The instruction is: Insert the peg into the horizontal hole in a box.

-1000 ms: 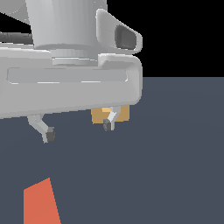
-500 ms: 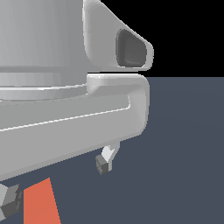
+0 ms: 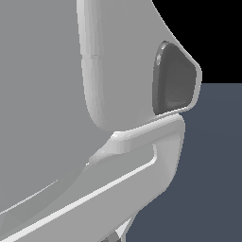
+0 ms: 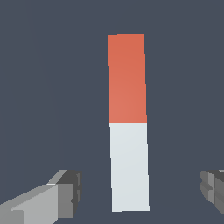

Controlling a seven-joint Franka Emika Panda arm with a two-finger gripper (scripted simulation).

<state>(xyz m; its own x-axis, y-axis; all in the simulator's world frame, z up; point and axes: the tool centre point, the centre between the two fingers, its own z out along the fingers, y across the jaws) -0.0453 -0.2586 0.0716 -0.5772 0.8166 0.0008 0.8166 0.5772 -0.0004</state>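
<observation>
With the pincer (image 4: 140, 192) spread wide and empty astride the peg (image 4: 127, 122), centre on its white half before closing.

Peg (image 4: 127, 122): smooth, matt, orange-red and pale grey-white. Fingers (image 4: 61, 194): matt grey. Arm (image 3: 71, 118): smooth pale grey shell, slightly glossy, plastic-looking.

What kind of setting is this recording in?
A bare simulated test scene, not a real room: flat slate-blue floor, an untextured two-colour peg lying on it, and a smooth grey arm against black void.
</observation>
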